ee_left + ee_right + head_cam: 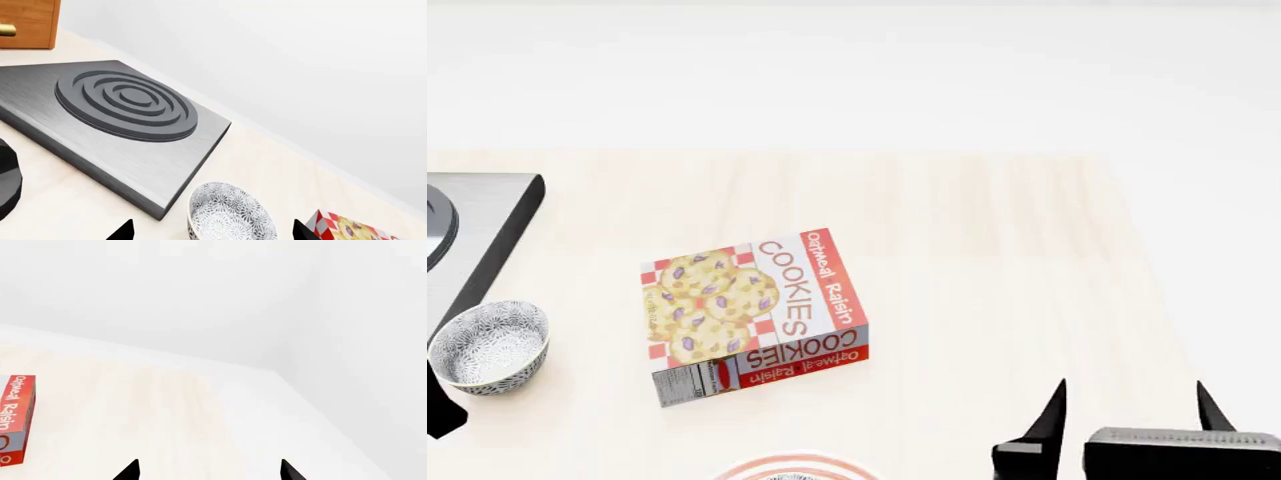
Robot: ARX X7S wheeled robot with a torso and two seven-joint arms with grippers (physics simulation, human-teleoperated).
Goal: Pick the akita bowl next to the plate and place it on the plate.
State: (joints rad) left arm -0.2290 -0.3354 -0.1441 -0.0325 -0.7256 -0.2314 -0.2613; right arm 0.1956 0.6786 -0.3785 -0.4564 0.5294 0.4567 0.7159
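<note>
Bowl (pixel 230 212) between the spread tips of the left gripper (pixel 213 231), untouched.
Round and finely patterned, it stands on the pale wooden counter (pixel 988 260) beside the brushed-metal stove slab (pixel 127 135), with the cardboard cookie box (pixel 754 315) nearby; the right gripper (pixel 1130 410) hangs spread, well apart.

You get bright, even, sharp simulator renders. Shadows stay faint and soft, and the pale wall looks nearly washed out.

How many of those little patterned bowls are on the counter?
1 fully in view: a patterned bowl at the counter's left, beside the grey stove plate and left of the cookie box. Another is mostly hidden at the bottom edge, where only a sliver of it shows within the plate's rim.
</note>
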